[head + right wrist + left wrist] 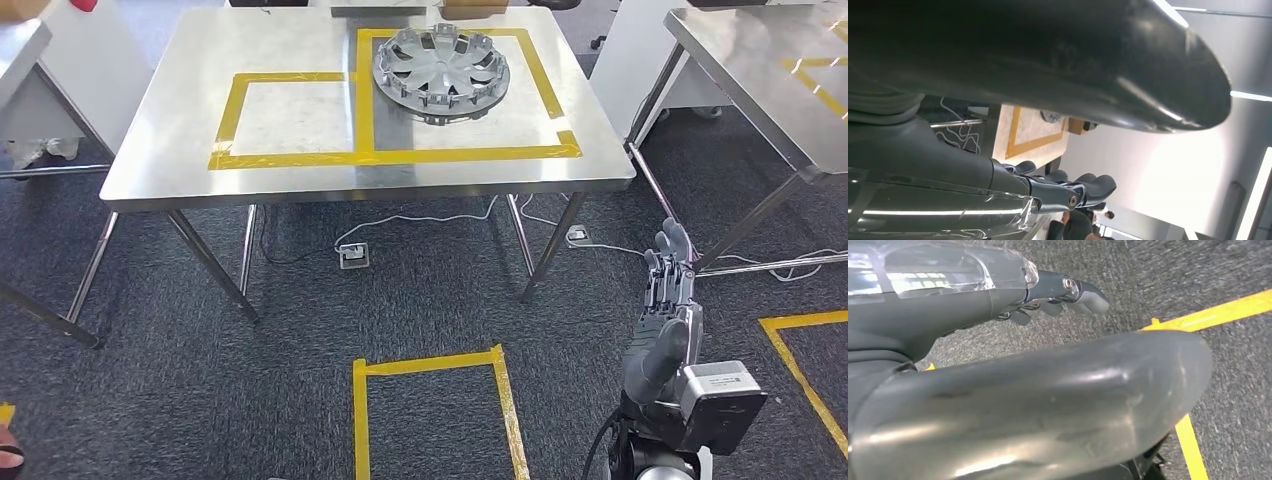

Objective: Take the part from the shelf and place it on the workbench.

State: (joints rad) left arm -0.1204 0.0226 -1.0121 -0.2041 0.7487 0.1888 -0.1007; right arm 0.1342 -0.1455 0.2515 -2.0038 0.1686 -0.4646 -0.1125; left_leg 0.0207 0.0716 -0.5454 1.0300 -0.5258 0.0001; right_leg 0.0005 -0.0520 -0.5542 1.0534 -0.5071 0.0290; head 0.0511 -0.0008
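Silver wheel cover (441,68) sits inside the taped box on the workbench (300,180); right hand (668,290) hangs empty, fingers straight, left hand (1058,295) too. Only risk: bumping the table.

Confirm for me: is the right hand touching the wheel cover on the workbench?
Apart. In the head view the right hand hangs over carpet, in front of the workbench, while the wheel cover lies on its far side.

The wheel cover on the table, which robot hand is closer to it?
Probably the right. The right hand is raised beside the table's near right corner, short of the wheel cover. The left hand hangs over carpet and floor tape; its distance can't be judged exactly.
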